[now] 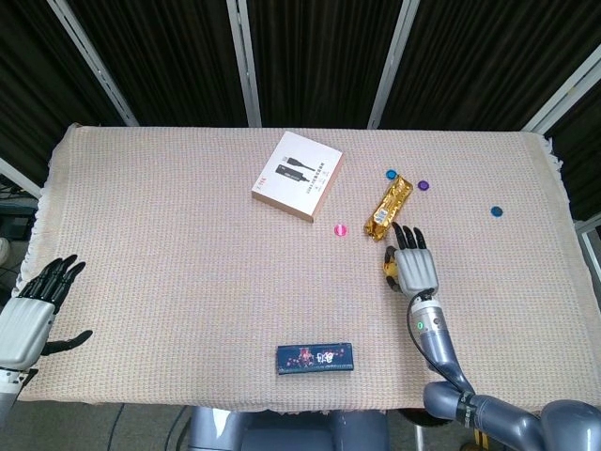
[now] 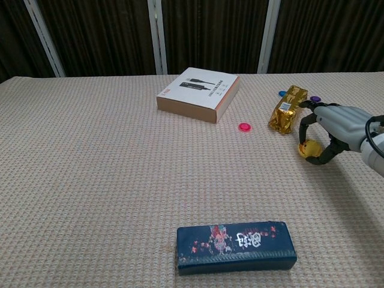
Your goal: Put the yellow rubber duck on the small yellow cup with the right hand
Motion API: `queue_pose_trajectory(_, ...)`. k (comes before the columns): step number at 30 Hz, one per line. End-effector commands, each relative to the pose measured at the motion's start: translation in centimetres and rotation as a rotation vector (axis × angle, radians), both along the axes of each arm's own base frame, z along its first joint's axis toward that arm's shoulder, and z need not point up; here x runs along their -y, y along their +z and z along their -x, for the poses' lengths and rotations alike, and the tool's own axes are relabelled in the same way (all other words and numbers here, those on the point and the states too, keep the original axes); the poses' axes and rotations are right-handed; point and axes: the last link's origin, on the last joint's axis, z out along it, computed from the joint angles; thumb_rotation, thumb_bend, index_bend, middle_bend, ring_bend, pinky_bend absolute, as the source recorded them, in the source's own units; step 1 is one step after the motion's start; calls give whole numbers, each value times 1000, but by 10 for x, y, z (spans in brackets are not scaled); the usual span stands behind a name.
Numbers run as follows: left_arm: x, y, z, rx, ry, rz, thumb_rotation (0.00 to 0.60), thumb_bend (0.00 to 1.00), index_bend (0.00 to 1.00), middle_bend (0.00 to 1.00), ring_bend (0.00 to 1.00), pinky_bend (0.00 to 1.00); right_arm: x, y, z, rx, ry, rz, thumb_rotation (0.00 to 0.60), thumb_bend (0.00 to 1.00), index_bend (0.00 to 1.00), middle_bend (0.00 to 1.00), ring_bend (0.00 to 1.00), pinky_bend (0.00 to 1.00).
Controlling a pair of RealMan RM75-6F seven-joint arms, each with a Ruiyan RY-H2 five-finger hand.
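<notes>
Right hand point(image 2: 336, 129) curling fingers around duck point(image 2: 308, 147), gripping it on cloth. Left hand point(image 1: 28, 315) idling, fingers spread. Cup not visible; next move needs lifting and locating it.

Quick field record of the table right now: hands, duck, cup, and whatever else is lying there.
right hand: holds the duck, low over the cloth
duck: yellow, between the right hand's fingers, beside the gold packet
cup: none seen in either view
left hand: over the table's left edge, fingers apart, holding nothing
gold packet: lying flat, just beyond the right hand
white box: far centre
dark blue box: near edge
pink disc: between white box and gold packet
</notes>
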Motion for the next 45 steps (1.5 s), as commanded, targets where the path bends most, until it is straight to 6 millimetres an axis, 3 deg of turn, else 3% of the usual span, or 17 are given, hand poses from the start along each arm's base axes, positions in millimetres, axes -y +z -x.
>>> queue_pose_trajectory(1,0,0,0,-1,1,1,600,0,0,0,0,208,2,2,0,3,1,5,600,227,507,0,0,0)
queue_pose_trajectory(14,-1,-1,0,1,3,5,600,0,0,0,0,208,7,3,1,-7,1,1,600,227,469,0,0,0)
queue_pose_trajectory(31,-1,-1,0,4,4,9,600,0,0,0,0,208,7,4,3,-8,20,-16,600,228,331,0,0,0)
queue_pose_trajectory(34,-1,-1,0,4,2,8,600,0,0,0,0,208,6,14,2,-10,36,0,600,202,264,0,0,0)
queue_pose_trajectory(39,0,-1,1,-6,-2,14,600,0,0,0,0,208,-3,48,2,19,56,48,600,0,133,0,0,0)
queue_pose_trajectory(45,1,0,3,-22,-7,16,600,0,0,0,0,208,-46,113,13,-60,15,70,600,0,21,0,0,0)
